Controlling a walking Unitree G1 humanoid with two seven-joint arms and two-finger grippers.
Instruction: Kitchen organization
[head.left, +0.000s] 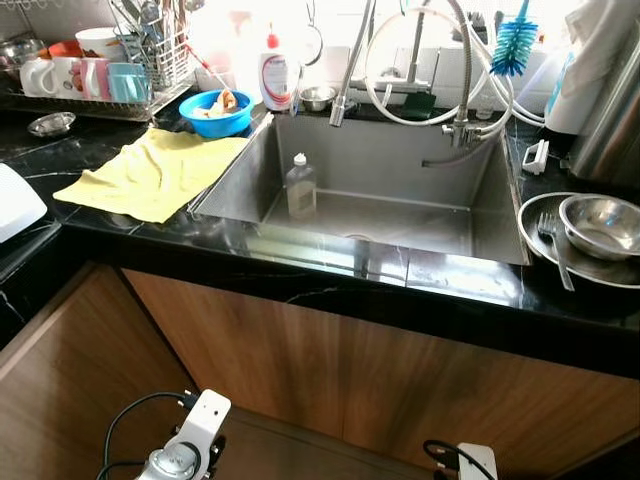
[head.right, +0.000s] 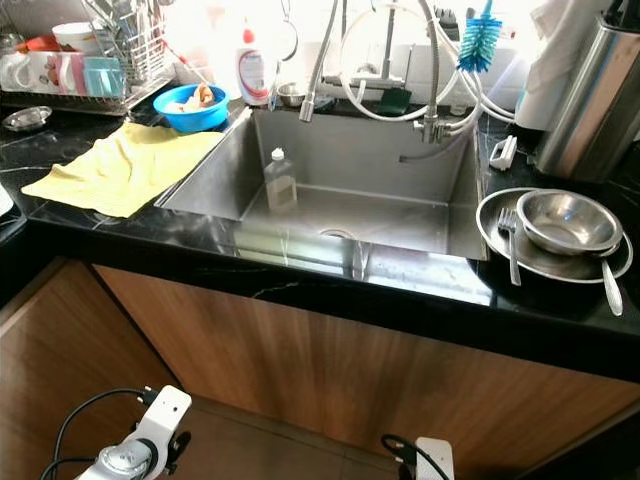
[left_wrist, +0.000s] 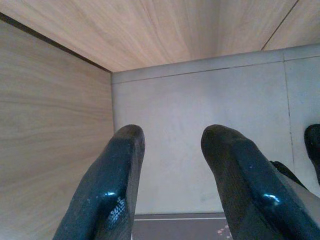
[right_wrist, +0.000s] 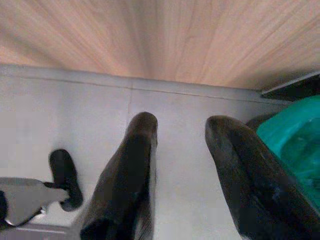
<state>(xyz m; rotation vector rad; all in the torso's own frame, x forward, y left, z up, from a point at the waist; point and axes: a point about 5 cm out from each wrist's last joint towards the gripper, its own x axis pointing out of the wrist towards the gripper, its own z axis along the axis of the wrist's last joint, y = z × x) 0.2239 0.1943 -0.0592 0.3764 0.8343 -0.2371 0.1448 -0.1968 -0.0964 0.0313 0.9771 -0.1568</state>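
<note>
The sink (head.left: 400, 170) is the landmark: a deep, square, brushed steel basin sunk in the glossy black veined worktop (head.left: 330, 275). Inside it, toward its left wall, stands a clear plastic soap bottle (head.left: 300, 187), upright. The organizing looks barely begun. Right of the sink a shallow steel bowl (head.right: 565, 220) still sits on a round steel plate (head.right: 500, 245) with a fork (head.right: 511, 245) and a spoon (head.right: 608, 280). Left of the sink lies a soft, rumpled yellow cloth (head.left: 150, 172); behind that, a blue plastic bowl (head.left: 215, 113) holding scraps, then a wire rack of mugs (head.left: 75, 75). A fuzzy blue bottle brush (head.left: 514, 42) hangs behind the sink.

Both arms hang low before the wooden cabinet front below the sink. The left claw (left_wrist: 172, 165) is spread and holds nothing; likewise the right claw (right_wrist: 182, 165).
</note>
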